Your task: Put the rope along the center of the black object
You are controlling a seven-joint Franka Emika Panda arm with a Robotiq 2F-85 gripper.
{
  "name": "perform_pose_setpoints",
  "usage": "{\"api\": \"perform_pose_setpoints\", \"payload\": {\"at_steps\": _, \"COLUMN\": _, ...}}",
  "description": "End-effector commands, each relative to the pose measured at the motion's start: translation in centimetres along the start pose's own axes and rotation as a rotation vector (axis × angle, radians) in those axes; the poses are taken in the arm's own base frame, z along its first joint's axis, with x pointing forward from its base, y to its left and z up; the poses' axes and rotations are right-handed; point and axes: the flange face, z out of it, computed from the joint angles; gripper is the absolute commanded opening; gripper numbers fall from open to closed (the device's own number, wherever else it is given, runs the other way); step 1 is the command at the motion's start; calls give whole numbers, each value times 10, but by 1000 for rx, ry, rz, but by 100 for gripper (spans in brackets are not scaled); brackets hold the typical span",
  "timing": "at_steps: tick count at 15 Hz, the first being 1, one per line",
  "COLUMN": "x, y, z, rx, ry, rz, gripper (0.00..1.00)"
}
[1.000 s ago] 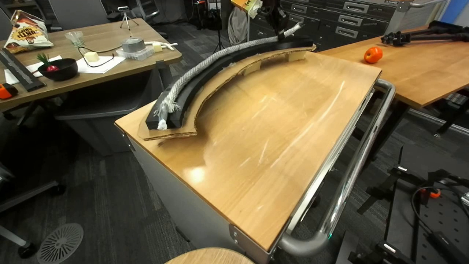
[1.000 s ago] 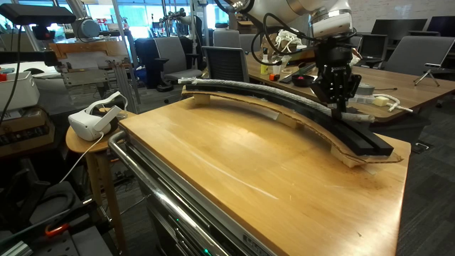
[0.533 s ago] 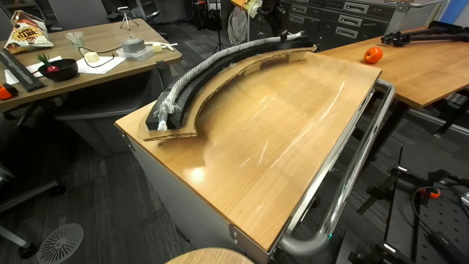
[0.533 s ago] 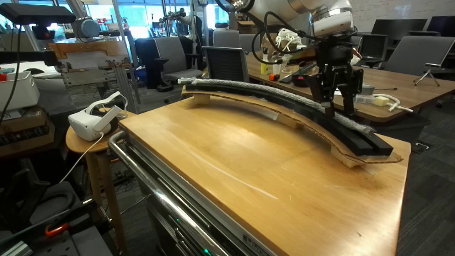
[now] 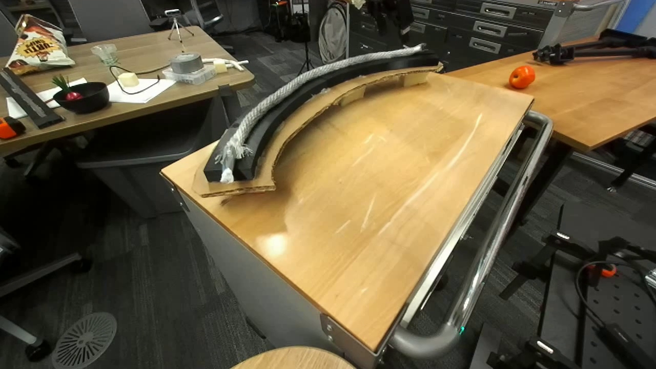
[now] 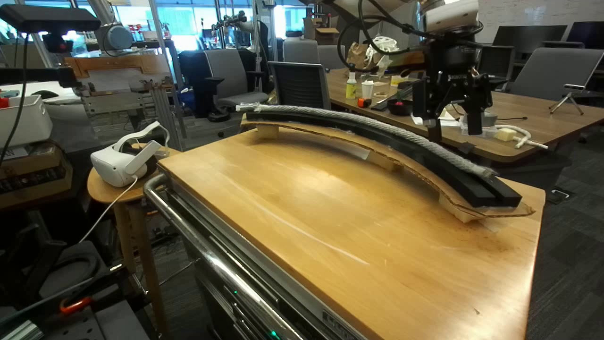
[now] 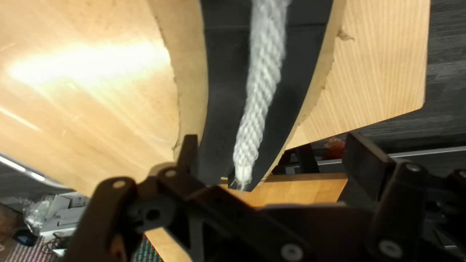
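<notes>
The silvery-grey rope (image 5: 283, 92) lies lengthwise on top of the long black arc-shaped object (image 6: 476, 189). At one end its frayed, taped tip reaches the arc's end in an exterior view. Toward the opposite end, a short stretch of bare groove shows beyond the rope's tip (image 6: 483, 171). How deep the rope sits in the groove I cannot tell. My gripper (image 6: 455, 131) hangs above this second end, apart from the rope, with nothing between its fingers. In the wrist view the jaws stand wide, and the rope (image 7: 262, 83) runs down the black object (image 7: 225, 91) between them.
A cardboard base (image 5: 289, 138) on small blocks raises the arc above the wooden cart top (image 5: 359, 205). Along the cart's side runs a chrome rail (image 5: 492, 266). A headset (image 6: 120, 163) rests on a stool, and a cluttered table (image 6: 528, 108) stands behind the arm.
The gripper has opened and released the rope near its end, then risen clear of it. That rope end, held up before, has come down onto the black object.
</notes>
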Motion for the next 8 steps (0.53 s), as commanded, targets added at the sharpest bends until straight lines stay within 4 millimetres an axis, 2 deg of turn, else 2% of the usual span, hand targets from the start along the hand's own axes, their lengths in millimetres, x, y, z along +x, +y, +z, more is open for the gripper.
{"api": "perform_pose_setpoints", "payload": {"at_steps": 1, "x": 35, "y": 31, "z": -58, "rx": -93, "ry": 36, "rz": -161, "gripper": 100}}
{"api": "perform_pose_setpoints", "payload": {"at_steps": 4, "x": 74, "y": 60, "z": -100, "rx": -126, "ry": 5, "rz": -335, "gripper": 100}}
{"api": "perform_pose_setpoints", "payload": {"at_steps": 6, "x": 103, "y": 79, "z": -129, "rx": -72, "ry": -61, "rz": -424, "gripper": 100}}
{"api": "perform_pose_setpoints", "payload": {"at_steps": 7, "x": 79, "y": 53, "z": -106, "rx": -93, "ry": -7, "rz": -343, "gripper": 100}}
{"api": "perform_pose_setpoints", "payload": {"at_steps": 8, "x": 92, "y": 61, "z": -120, "rx": -78, "ry": -22, "rz": -371, "gripper": 100}}
